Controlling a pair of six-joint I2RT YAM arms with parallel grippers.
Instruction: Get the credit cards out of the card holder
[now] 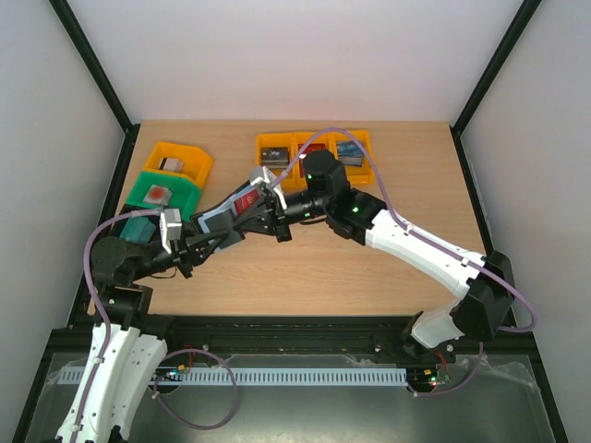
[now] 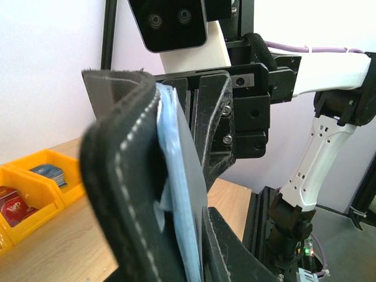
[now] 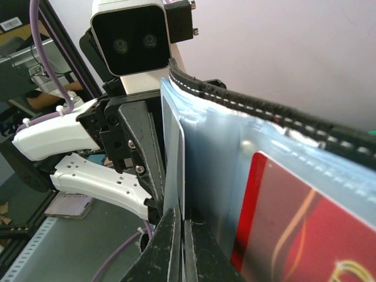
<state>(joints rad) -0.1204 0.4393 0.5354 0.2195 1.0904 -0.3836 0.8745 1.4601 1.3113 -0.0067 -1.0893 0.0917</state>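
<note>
At the near edge of the bench the two arms rise from their bases and lean in toward each other, meeting above the bench's left half. The card holder hangs between them, lifted off the wood, opened out and held roughly on edge, its black stitched outside toward the left wrist camera and its grey-blue pocketed inside toward the right one. The left end effector comes in from the near left and is clamped on one side of the card holder; in its own view one dark finger lies against the blue lining, while the other is hidden behind the leather. The right end effector comes in from the far right with its fingers pressed together on a thin pale blue leaf at the edge of the holder's inside; whether that leaf is a sleeve or a card I cannot tell. Just beside that grip a red credit card sits tucked in a clear pocket. Farther back on the left stand a green bin and a yellow bin, and along the far edge a row of orange bins holds small stacks of cards.
</note>
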